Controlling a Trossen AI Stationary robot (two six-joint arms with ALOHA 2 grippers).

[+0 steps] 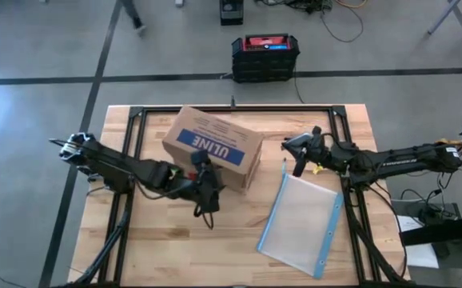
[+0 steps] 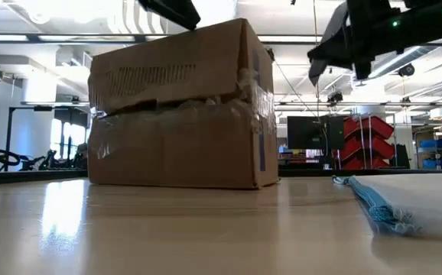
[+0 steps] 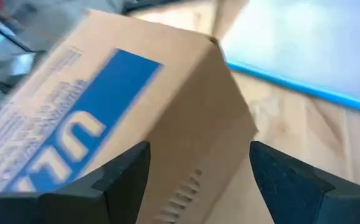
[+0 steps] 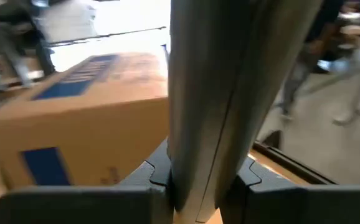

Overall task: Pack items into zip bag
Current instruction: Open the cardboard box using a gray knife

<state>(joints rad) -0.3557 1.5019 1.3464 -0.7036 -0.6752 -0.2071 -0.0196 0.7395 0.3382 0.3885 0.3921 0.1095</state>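
The zip bag [image 1: 303, 220] lies flat on the table's right near part, its blue strip [image 2: 381, 210] showing in the low view. My right gripper [image 1: 291, 146] hangs level above the table, far of the bag and right of the box, shut on a pale grey-tan flat item [image 4: 230, 81]. My left gripper [image 3: 198, 180] is open and raised by the near side of the brown box [image 3: 136, 112], with the box's corner ahead of its fingers. It touches nothing. No other items show. My right gripper pinches the pale flat item [image 4: 208, 155] between its two fingers. The item runs on past the fingertips, along the fingers, and is clear of the table. Which part of it the fingers have cannot be told.
A brown ULINE cardboard box [image 1: 213, 148] stands at the table's middle, toward the far edge, between the two arms. A black metal frame [image 1: 239, 108] runs along the far edge. Bare wood [image 1: 215, 248] lies near the front, left of the bag.
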